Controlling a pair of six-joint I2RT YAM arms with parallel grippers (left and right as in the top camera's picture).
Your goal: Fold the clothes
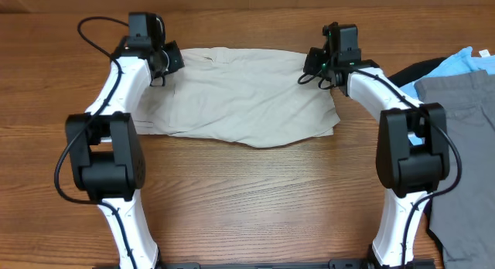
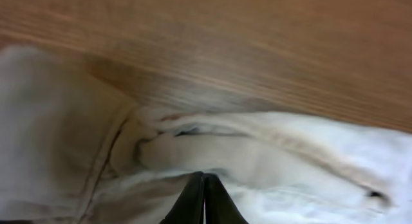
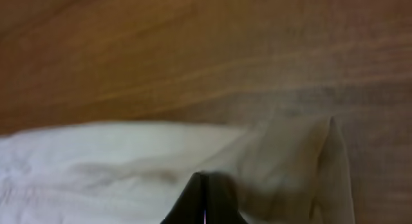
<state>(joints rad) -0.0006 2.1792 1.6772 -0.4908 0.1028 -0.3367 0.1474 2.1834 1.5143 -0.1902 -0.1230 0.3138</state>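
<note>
The pale beige shorts (image 1: 240,99) lie flat on the wooden table between the two arms, long side running left to right. My left gripper (image 1: 172,59) is at the shorts' far left corner. In the left wrist view its fingers (image 2: 205,179) are pressed together with a fold of the beige cloth (image 2: 270,153) at their tip. My right gripper (image 1: 313,64) is at the far right corner. In the right wrist view its fingers (image 3: 203,179) are pressed together on the beige cloth (image 3: 96,159).
A grey garment (image 1: 464,130) lies at the right edge, over a light blue one (image 1: 468,62) and a black one (image 1: 410,72), close to the right arm. Bare wooden table (image 1: 255,199) shows in front of the shorts.
</note>
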